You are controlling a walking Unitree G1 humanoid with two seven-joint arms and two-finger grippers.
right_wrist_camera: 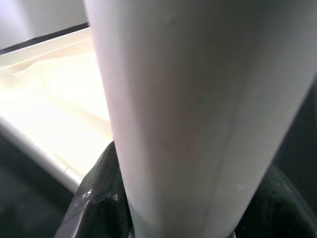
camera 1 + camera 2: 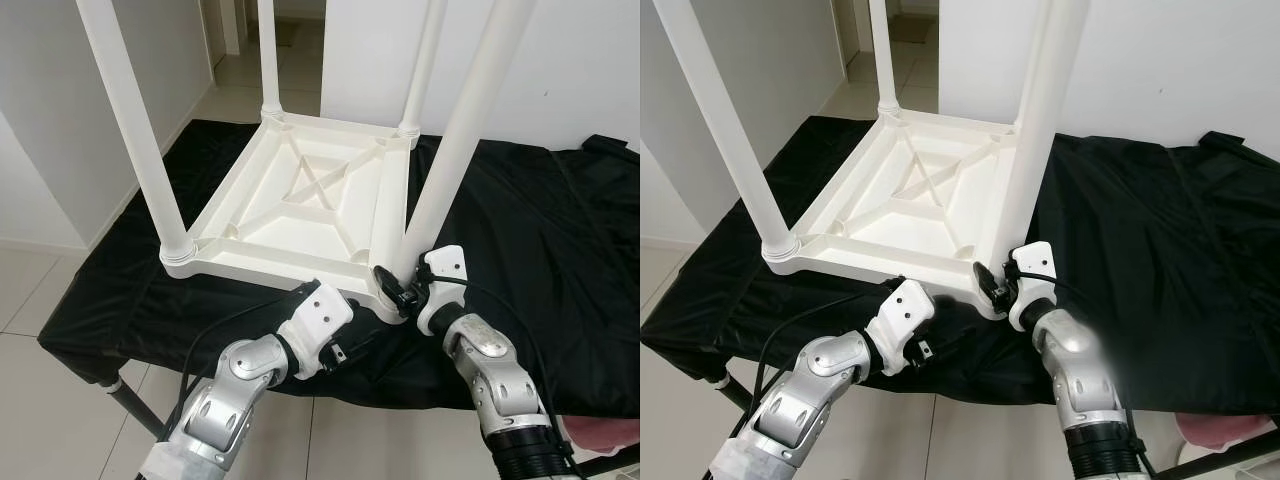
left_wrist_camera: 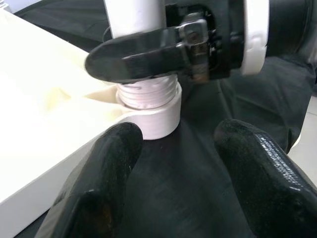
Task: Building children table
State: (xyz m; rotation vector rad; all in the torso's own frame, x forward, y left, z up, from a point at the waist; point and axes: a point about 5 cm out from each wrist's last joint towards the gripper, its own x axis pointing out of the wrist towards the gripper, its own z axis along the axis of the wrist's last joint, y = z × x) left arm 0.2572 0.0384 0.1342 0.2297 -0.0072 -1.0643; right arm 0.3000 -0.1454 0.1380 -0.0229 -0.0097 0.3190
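Right wrist view: right gripper (image 2: 398,285) clamps table leg (image 1: 198,114), fingertips hidden behind it.

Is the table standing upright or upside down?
Upside down: the table lies top-down on the black cloth, legs pointing up.

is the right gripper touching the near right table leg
Touching: in the right wrist view the right gripper's black fingers press both sides of the white leg.

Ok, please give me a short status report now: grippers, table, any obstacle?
Right gripper shut on near-right leg at its base. Left gripper open, beside that corner socket. Table top upside down on black cloth; leg threads exposed. Nothing in the way.
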